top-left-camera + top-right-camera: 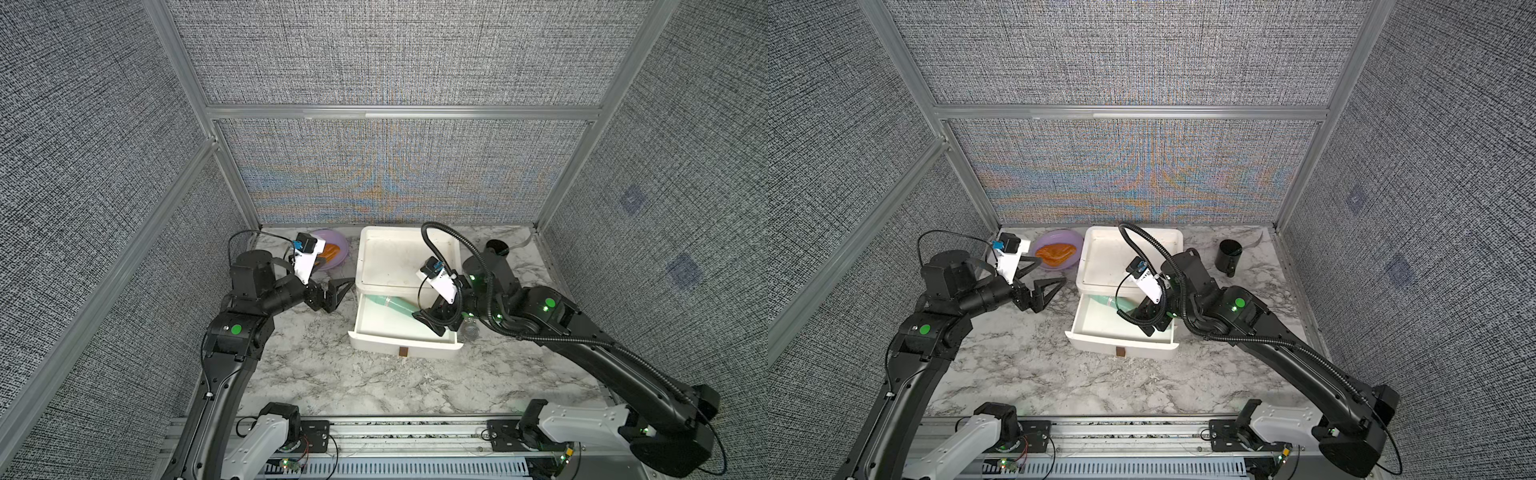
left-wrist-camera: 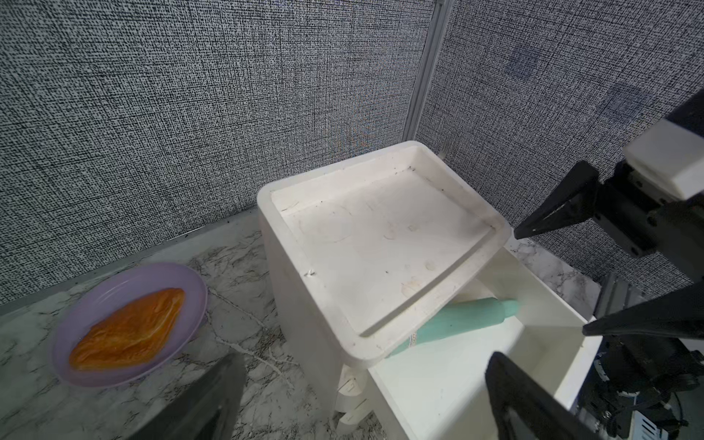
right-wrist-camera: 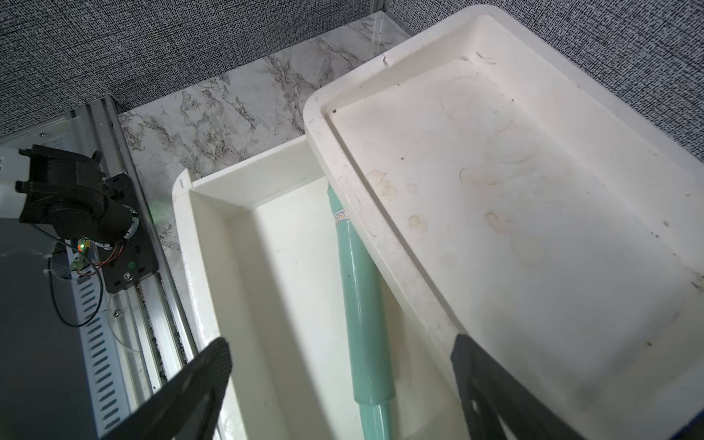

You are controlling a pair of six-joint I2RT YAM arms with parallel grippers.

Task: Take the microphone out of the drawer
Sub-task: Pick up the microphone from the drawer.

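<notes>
Stock on my bench:

1. Mic [image 3: 360, 285]: mint-green handle, lying in the open drawer [image 1: 399, 351], far end tucked under the cabinet [image 1: 365, 257]. A band [image 3: 340, 218] round the handle bears small coloured letters that I cannot read.
2. Right gripper [image 3: 343, 343]: my jaws spread wide, one finger on each side of the handle, clear of it, holding nothing.
3. Left gripper [image 1: 1054, 269]: my jaws wide apart, empty, over the table [image 1: 332, 374] left of the cabinet.
4. Mesh ball [image 1: 471, 330]: silver, just beside the drawer's right front corner. I cannot tell whether it is the mic's head.
5. Plate [image 1: 1054, 237]: lilac, orange piece [image 1: 1054, 252] on it, back left.
6. Cup [image 1: 1228, 253]: black, back right.
</notes>
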